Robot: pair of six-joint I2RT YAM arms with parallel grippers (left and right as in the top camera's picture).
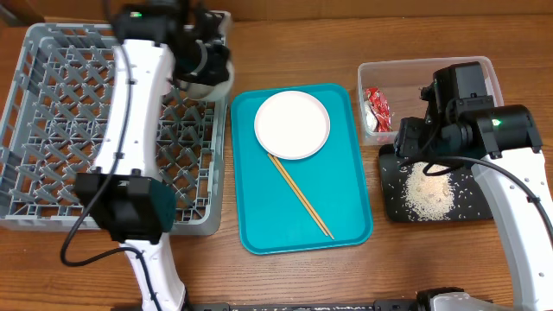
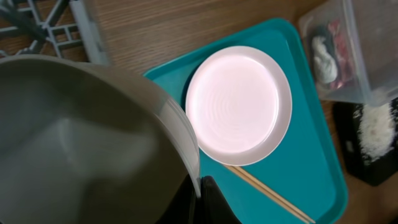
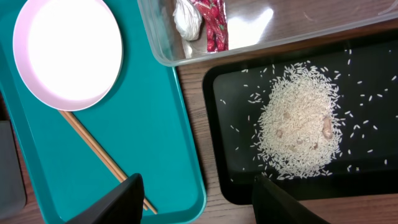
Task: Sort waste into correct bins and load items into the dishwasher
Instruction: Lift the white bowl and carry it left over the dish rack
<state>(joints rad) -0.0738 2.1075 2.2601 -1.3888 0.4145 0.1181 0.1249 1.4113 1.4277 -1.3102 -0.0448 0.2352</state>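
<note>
My left gripper (image 2: 200, 186) is shut on the rim of a grey-white bowl (image 2: 81, 137), which it holds over the far-right corner of the grey dish rack (image 1: 52, 104). In the overhead view the bowl (image 1: 212, 76) hangs at the rack's edge. A round white plate (image 1: 292, 124) and wooden chopsticks (image 1: 301, 194) lie on the teal tray (image 1: 346, 216). My right gripper (image 3: 199, 205) stands open and empty, one finger above the teal tray and the other above the black tray (image 3: 230, 174). That black tray holds a pile of rice (image 3: 298, 127). The red wrapper (image 3: 214, 25) lies in the clear tub (image 3: 249, 31).
A crumpled white scrap (image 3: 186, 18) lies next to the wrapper in the tub. Loose rice grains are scattered over the black tray's floor. A strip of bare wooden table (image 1: 220, 190) separates the rack from the teal tray.
</note>
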